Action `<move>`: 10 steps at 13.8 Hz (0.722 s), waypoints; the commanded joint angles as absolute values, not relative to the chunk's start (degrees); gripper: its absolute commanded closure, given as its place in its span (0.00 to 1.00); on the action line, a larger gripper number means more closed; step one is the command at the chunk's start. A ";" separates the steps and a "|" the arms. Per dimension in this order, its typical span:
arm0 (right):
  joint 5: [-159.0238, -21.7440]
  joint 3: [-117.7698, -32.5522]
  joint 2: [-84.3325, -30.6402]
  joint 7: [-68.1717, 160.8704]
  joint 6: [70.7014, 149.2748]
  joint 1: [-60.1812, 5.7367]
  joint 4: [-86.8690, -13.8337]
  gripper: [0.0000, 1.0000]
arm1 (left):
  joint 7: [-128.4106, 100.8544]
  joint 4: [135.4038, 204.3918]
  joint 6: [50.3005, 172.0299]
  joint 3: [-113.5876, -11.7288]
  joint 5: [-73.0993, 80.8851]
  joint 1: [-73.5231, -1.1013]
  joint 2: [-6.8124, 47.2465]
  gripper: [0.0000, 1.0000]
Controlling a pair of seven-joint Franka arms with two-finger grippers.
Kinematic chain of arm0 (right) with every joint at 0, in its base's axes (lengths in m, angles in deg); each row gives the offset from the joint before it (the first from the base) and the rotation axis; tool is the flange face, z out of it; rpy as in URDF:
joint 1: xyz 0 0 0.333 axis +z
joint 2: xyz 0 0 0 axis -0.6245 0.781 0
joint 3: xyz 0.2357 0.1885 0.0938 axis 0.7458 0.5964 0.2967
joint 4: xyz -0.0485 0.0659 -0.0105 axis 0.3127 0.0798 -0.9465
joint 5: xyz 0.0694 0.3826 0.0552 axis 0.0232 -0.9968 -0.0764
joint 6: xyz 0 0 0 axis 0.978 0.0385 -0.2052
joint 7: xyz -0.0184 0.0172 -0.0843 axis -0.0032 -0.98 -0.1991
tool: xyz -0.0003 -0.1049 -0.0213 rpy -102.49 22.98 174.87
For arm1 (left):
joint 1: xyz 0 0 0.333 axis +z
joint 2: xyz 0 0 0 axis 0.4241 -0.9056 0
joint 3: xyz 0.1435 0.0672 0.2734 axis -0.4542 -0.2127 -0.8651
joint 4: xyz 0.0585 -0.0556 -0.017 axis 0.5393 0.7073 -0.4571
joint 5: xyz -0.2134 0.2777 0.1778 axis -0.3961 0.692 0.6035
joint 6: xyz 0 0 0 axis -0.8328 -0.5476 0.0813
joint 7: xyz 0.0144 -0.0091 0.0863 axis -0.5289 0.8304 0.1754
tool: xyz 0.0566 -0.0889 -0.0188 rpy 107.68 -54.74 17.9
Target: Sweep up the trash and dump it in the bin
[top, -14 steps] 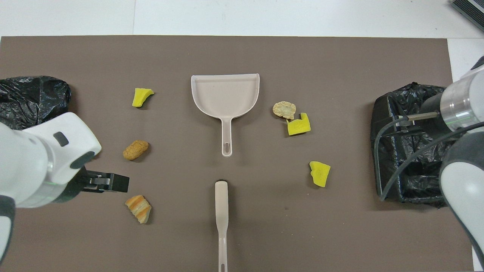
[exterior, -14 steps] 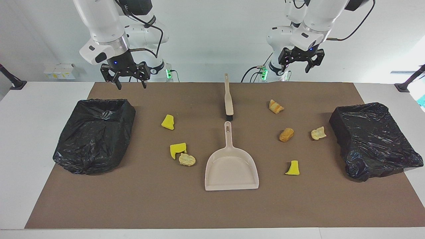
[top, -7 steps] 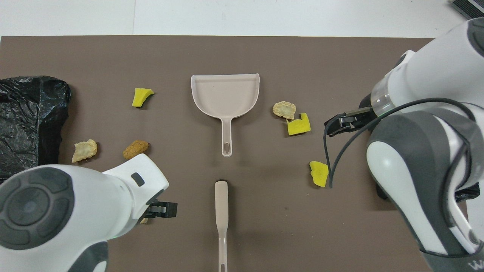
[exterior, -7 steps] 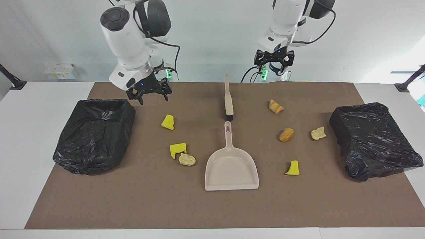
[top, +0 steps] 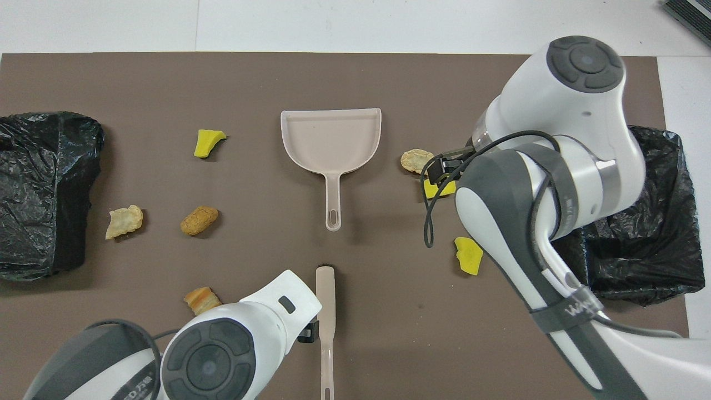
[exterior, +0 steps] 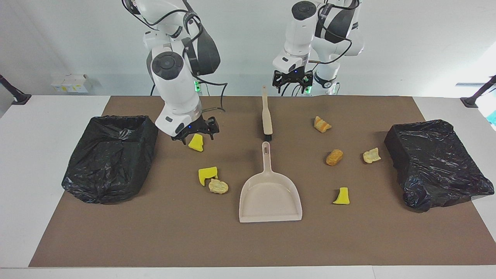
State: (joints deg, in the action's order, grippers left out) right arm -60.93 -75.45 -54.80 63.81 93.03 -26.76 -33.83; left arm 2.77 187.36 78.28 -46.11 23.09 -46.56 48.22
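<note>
Beige dustpan [exterior: 270,195] lies at the middle of the brown mat [exterior: 248,240], handle toward the robots. Beige brush [exterior: 266,116] sits just robot-side of that handle, at 12 o'clock of the pan in the facing view, bristle end near the handle tip but apart from it.

Trash, seven scraps, all on the mat. Toward the right arm's end: yellow sponge chunk [exterior: 196,142], a second yellow chunk [exterior: 207,174] touching a tan bread lump [exterior: 218,186]. Toward the left arm's end: striped bread piece [exterior: 321,124], golden-brown lump [exterior: 334,157], pale crust scrap [exterior: 371,155], yellow wedge [exterior: 341,196] at about 3 o'clock of the pan.

Black-bagged bin [exterior: 110,157] at the right arm's end; second black-bagged bin [exterior: 436,162] at the left arm's end.

Right gripper [exterior: 196,135] high over the first yellow chunk, fingers spread, holding nothing; it is clear of the chunk. Left gripper [exterior: 292,82] raised beside the brush's middle, on the striped bread's side, fingers apart, empty.
</note>
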 commanded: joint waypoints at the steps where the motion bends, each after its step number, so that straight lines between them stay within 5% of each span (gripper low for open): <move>1: -60.32 -75.16 -51.57 67.96 96.18 -24.59 -31.94 0.00 | 4.97 190.77 82.11 -47.05 22.18 -49.09 48.82 0.00; 10: -60.32 -74.98 -41.02 83.69 104.53 -15.54 -24.83 0.00 | 8.21 197.89 90.89 -47.05 21.47 -55.85 47.07 0.00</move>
State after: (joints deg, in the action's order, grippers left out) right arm -60.90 -75.31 -44.83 81.00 104.16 -16.00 -29.73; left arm 6.70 194.63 87.29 -46.15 22.30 -53.32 46.83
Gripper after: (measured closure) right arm 0.000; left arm 0.000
